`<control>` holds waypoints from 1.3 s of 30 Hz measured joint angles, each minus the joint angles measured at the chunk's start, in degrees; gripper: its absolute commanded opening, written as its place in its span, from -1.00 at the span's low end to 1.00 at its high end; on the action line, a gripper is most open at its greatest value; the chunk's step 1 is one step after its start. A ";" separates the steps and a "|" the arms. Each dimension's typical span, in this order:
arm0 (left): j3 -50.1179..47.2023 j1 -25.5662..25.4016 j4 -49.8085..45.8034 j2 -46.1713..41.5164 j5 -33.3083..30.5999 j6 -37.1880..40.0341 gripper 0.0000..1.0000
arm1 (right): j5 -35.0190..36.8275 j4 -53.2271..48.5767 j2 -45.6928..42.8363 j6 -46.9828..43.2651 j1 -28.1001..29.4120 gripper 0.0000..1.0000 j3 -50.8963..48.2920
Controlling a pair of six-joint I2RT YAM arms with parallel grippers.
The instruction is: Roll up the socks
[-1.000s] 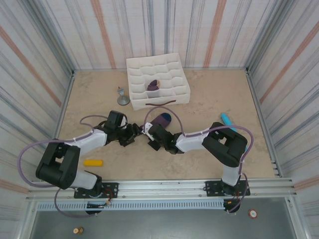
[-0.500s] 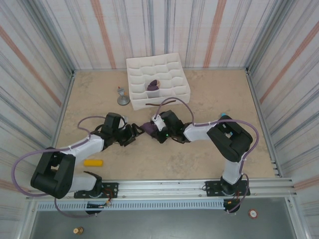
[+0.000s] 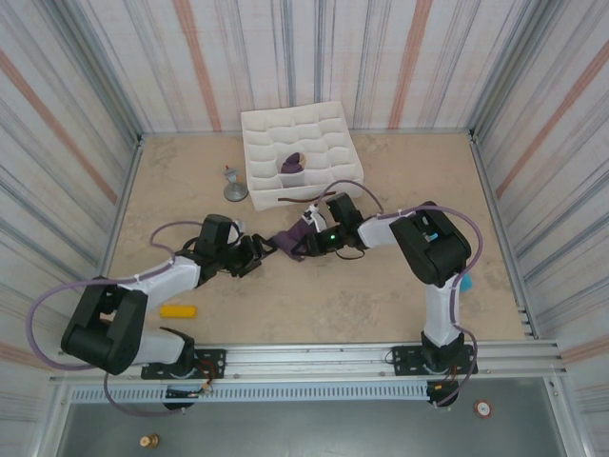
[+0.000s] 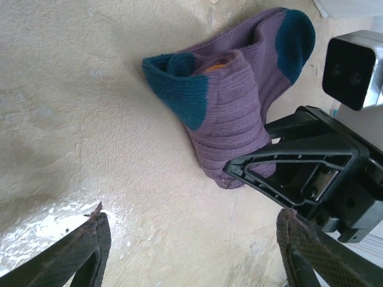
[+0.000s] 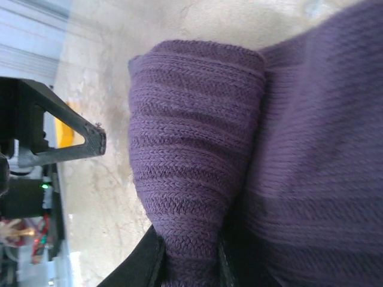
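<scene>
A purple sock (image 4: 230, 113) with teal toe and heel lies folded over itself on the table, a bit of orange showing in the fold. In the top view this sock (image 3: 285, 242) sits between the two grippers. My right gripper (image 3: 307, 240) is shut on its purple end (image 5: 191, 173), the knit pinched between the black fingers (image 5: 134, 266). My left gripper (image 4: 194, 257) stands open just short of the sock, with bare table between its fingertips (image 4: 90, 248). A second sock (image 3: 292, 164), rolled into a bundle, rests in a cell of the white tray (image 3: 328, 176).
A yellow block (image 3: 177, 310) lies near the left arm's base. A small grey metal cone (image 3: 233, 188) stands left of the tray. A sliver of a teal cylinder (image 3: 465, 282) shows behind the right arm. Striped walls enclose the table.
The right wrist has swung back and to the right, toward the tray, and the sock now lies between the grippers. The left gripper has barely moved; its jaws have narrowed slightly.
</scene>
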 measured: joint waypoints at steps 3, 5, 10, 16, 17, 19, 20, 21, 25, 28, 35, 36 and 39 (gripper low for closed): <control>-0.02 -0.52 0.44 0.26 0.00 -0.04 0.45 | -3.04 -0.15 1.51 3.08 -1.62 -1.00 0.55; -0.02 -0.81 1.05 0.74 0.00 -0.35 0.43 | -4.87 -0.66 2.49 4.83 -2.54 -1.00 1.20; 0.04 -2.12 1.97 3.08 -0.04 -0.85 0.40 | -6.86 -2.54 3.52 7.78 -3.50 -1.00 2.38; 2.49 -4.09 3.19 7.80 -0.76 -0.90 0.36 | -6.78 -4.92 3.52 8.92 -3.72 -1.00 3.26; 3.08 -4.24 3.63 8.61 -1.05 -0.92 0.36 | -6.73 -5.25 3.52 8.94 -3.72 -1.00 3.41; 4.37 -4.33 5.46 10.80 -1.60 -1.09 0.35 | -6.58 -6.03 3.52 8.94 -3.72 -1.00 3.72; 4.72 -4.42 6.19 11.54 -1.90 -1.16 0.35 | -6.54 -6.32 3.52 8.96 -3.72 -1.00 3.85; 5.01 -4.50 7.34 12.41 -2.23 -1.31 0.35 | -6.51 -6.56 3.52 8.94 -3.72 -1.00 3.91; 5.31 -5.03 11.52 14.78 -3.72 -2.05 0.30 | -6.49 -6.84 3.50 8.94 -3.72 -1.00 3.96; 5.64 -5.35 13.66 16.04 -4.87 -2.73 0.24 | -6.43 -6.88 3.45 8.96 -3.72 -1.00 3.96; 6.21 -5.42 19.54 20.00 -6.14 -4.83 -0.08 | -6.29 -7.04 3.41 8.96 -3.72 -1.00 3.96; 6.21 -5.42 20.24 20.46 -6.19 -5.25 -0.16 | -6.29 -7.10 3.41 8.98 -3.72 -1.00 4.02; 6.47 -5.66 21.59 21.70 -6.51 -6.27 -0.43 | -6.27 -7.13 3.37 8.98 -3.72 -1.00 4.07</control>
